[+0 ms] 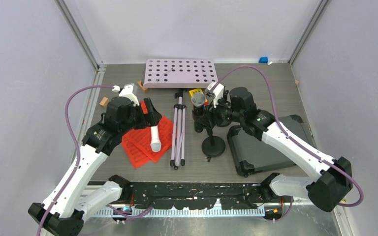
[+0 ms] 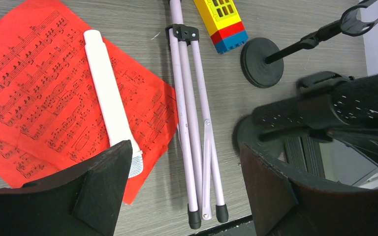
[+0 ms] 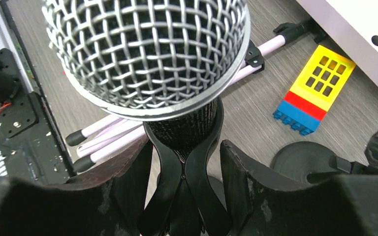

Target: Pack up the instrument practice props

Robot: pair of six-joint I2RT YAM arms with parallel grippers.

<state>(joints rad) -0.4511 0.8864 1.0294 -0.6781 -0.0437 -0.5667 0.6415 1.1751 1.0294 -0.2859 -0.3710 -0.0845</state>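
Observation:
The red sheet-music pages (image 1: 140,145) lie left of centre, with the white microphone (image 1: 155,137) lying on them; both show in the left wrist view, pages (image 2: 34,93) and microphone (image 2: 107,88). My left gripper (image 1: 147,115) hangs open and empty above them (image 2: 183,147). The lilac music desk (image 1: 179,73) lies at the back, its folded tripod legs (image 1: 178,132) pointing towards me. The black grey-headed microphone (image 3: 147,49) stands clipped in a mic holder (image 1: 213,146). My right gripper (image 3: 186,147) is closed, its jaws gripping that holder's clip. The second holder (image 2: 262,61) stands empty beside it.
The dark hard case (image 1: 270,147) lies at the right, under my right arm. A yellow, red and blue block (image 1: 195,92) sits between the music desk and the holders. Grey walls close the table on three sides.

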